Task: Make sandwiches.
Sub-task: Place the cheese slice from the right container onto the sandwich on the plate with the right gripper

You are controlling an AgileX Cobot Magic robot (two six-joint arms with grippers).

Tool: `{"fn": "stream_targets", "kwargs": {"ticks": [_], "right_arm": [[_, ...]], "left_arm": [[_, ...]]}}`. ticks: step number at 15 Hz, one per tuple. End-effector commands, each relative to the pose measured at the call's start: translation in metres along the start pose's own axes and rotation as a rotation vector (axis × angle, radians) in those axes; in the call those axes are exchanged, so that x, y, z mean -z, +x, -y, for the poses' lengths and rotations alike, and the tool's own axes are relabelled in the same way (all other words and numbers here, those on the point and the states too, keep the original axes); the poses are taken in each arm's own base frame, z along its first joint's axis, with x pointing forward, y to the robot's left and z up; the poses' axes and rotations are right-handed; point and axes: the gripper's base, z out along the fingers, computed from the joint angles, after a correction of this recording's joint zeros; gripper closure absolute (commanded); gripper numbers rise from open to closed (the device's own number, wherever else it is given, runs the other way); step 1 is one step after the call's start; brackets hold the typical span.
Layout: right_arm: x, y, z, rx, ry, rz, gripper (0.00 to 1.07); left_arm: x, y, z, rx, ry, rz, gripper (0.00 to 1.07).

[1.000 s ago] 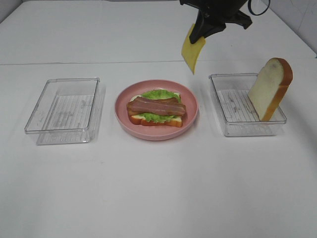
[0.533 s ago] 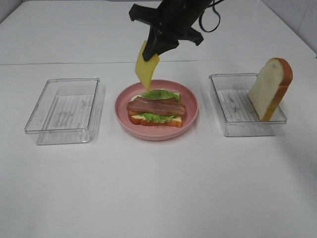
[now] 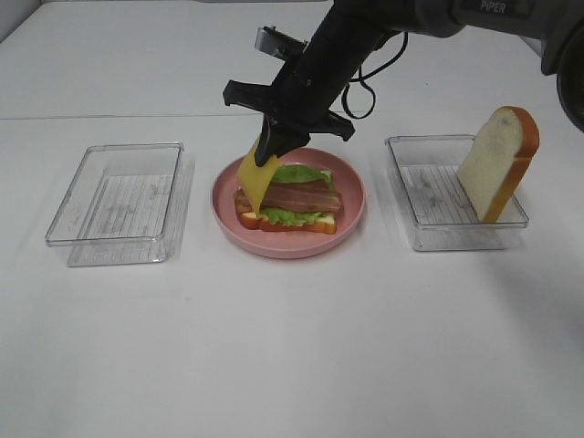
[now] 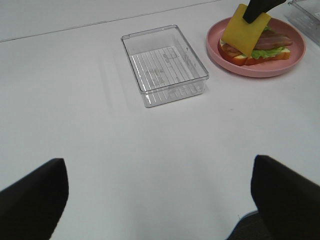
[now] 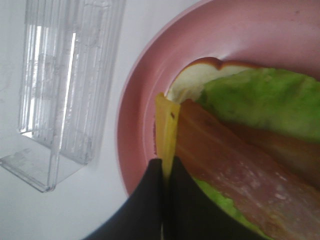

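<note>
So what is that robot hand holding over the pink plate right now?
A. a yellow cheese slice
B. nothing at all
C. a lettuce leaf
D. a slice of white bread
A. The right hand is pinching the yellow cheese slice by its top edge, so it hangs beside the bacon on the pink plate, while the loose bread slice leans in the clear tray on the right.

A plate (image 3: 351, 214) sits mid-worktop (image 3: 292, 347) between two trays (image 3: 119, 203) (image 3: 452, 208). On it, bacon (image 3: 301, 196) lies over lettuce (image 3: 294, 173) and bread. My right tool (image 3: 267, 151) holds cheese (image 3: 253, 182) over its left edge. Another bread slice (image 3: 497, 162) leans in the right tray.
</note>
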Motion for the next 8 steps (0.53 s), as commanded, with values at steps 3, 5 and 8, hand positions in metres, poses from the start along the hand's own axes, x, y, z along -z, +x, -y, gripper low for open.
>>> {"fn": "stream_targets", "kwargs": {"ticks": [3,5,8], "right_arm": [[0.0010,-0.0025,0.0130,-0.039,0.139,0.025,1.00],[0.0012,-0.0028,0.0140,-0.037,0.150,0.028,0.81],[0.0020,-0.0032,0.0159,-0.026,0.173,0.033,0.49]], "left_arm": [[0.0018,0.0016,0.0004,0.008,0.002,0.028,0.13],[0.0018,0.0016,0.0004,0.008,0.002,0.028,0.13],[0.0018,0.0016,0.0004,0.008,0.002,0.028,0.13]]}}
